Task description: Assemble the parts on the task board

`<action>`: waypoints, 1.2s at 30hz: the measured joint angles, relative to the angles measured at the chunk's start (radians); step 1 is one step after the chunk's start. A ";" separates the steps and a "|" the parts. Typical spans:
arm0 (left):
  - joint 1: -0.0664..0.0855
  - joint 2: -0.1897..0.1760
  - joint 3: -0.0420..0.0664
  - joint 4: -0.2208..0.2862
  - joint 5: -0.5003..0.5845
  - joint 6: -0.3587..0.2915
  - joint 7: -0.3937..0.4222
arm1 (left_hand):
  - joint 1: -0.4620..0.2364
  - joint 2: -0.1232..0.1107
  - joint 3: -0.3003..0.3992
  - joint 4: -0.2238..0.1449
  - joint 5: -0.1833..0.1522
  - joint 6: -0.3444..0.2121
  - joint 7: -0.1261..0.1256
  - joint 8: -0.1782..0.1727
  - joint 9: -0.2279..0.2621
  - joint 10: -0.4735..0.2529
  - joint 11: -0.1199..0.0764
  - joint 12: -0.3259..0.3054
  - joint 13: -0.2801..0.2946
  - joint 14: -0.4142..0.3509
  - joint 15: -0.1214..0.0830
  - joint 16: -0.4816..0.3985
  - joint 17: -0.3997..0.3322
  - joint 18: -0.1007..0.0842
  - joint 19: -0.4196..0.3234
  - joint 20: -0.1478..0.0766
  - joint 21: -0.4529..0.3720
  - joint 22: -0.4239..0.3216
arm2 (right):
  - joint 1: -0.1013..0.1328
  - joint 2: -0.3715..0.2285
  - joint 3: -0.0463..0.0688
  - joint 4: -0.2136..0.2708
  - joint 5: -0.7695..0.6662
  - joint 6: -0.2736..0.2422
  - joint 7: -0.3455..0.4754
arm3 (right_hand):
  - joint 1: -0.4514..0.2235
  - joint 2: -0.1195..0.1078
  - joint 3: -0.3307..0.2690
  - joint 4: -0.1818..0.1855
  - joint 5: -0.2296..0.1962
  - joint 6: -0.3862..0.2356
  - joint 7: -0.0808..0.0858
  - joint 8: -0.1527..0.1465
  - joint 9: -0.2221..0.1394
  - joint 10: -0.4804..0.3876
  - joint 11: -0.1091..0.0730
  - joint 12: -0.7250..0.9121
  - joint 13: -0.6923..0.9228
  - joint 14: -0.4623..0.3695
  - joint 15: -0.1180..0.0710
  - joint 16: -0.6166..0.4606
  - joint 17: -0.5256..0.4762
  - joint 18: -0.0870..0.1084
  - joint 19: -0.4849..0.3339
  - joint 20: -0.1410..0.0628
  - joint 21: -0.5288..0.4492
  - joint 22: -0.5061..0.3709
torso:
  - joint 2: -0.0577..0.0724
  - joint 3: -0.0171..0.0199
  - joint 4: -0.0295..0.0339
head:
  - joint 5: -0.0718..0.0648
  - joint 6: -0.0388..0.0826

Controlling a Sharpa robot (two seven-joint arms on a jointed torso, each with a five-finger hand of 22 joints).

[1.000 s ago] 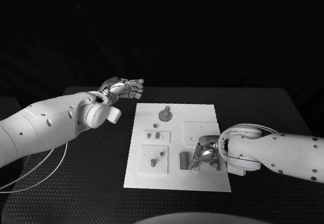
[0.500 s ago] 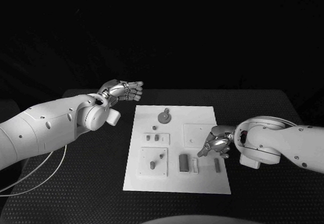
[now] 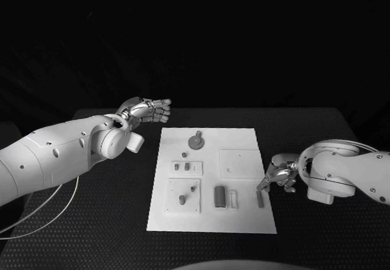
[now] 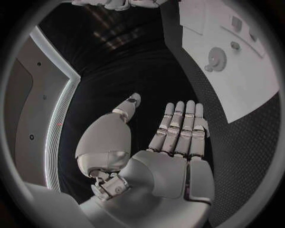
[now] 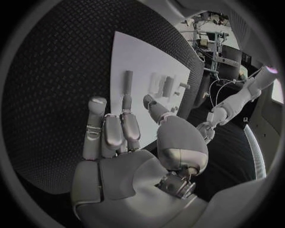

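The white task board (image 3: pixel 245 213) lies in the middle of the black table. On it are a gear (image 3: pixel 197 139), small pegs (image 3: pixel 188 166), a square plate (image 3: pixel 173 188) with two pegs, a dark block (image 3: pixel 220 196), a pale slim piece (image 3: pixel 234 198) and a dark bar (image 3: pixel 260 198). My right hand (image 3: pixel 280 174) hovers at the board's right edge, just beyond the dark bar (image 5: pixel 128 81), and holds nothing. The right hand (image 5: pixel 128 142) has its fingers curled in. My left hand (image 3: pixel 148 108) hangs off the board's far left corner. That left hand (image 4: pixel 172 142) is flat, with the gear (image 4: pixel 217 59) ahead of it.
A second raised square plate (image 3: pixel 241 163) sits on the board near my right hand. Black table surface (image 3: pixel 95 237) runs round the board on all sides. A white cable (image 3: pixel 50 209) hangs below my left arm.
My right hand has drawn back from over the board's near right part to its right edge, uncovering the dark bar lying there. My left hand has barely moved.
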 measured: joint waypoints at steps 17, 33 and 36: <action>0.000 -0.001 0.000 0.006 0.000 0.003 0.000 | 0.000 0.000 -0.003 -0.003 0.000 0.000 0.000 0.004 0.000 0.000 0.000 0.000 -0.001 0.000 0.000 0.000 0.001 0.000 0.000 0.000 0.000 -0.001 | -0.073 0.039 0.001 -0.032 -0.071 -0.004 -0.032 | -0.026 -0.006 -0.008 0.003 0.000 0.003 -0.004 0.008 0.004 0.002 -0.001 0.000 0.000 0.001 0.001 0.000 -0.002 0.000 0.001 0.002 0.000 0.000 | 0.000 -0.0004 0.0017 | -0.009 0.000; 0.000 -0.001 0.000 0.005 0.000 0.006 0.000 | 0.000 0.000 -0.003 -0.003 0.000 0.000 0.000 0.004 0.000 0.000 0.000 0.000 -0.002 0.000 0.000 0.000 0.001 0.000 0.000 0.000 0.000 -0.002 | -0.094 0.091 0.012 -0.054 -0.139 -0.028 -0.029 | 0.010 0.030 0.018 -0.027 0.000 0.008 -0.002 0.004 0.003 0.008 -0.002 0.000 0.000 0.001 0.002 0.000 -0.010 0.000 -0.003 -0.001 0.004 0.000 | 0.000 -0.0012 0.0024 | -0.006 -0.007; 0.000 -0.001 0.000 0.005 0.000 0.007 0.000 | 0.000 0.000 -0.003 -0.003 0.000 -0.001 0.001 0.004 0.000 0.000 0.000 0.000 -0.003 0.000 0.000 0.000 0.002 0.000 0.000 0.000 0.000 -0.001 | -0.099 0.109 0.015 -0.058 -0.166 -0.030 -0.029 | 0.029 0.048 0.029 -0.049 0.000 0.008 -0.002 0.020 0.003 0.008 -0.002 -0.005 0.000 0.001 0.002 0.000 -0.012 0.000 -0.005 0.000 0.004 0.000 | 0.000 -0.0014 0.0024 | -0.006 -0.008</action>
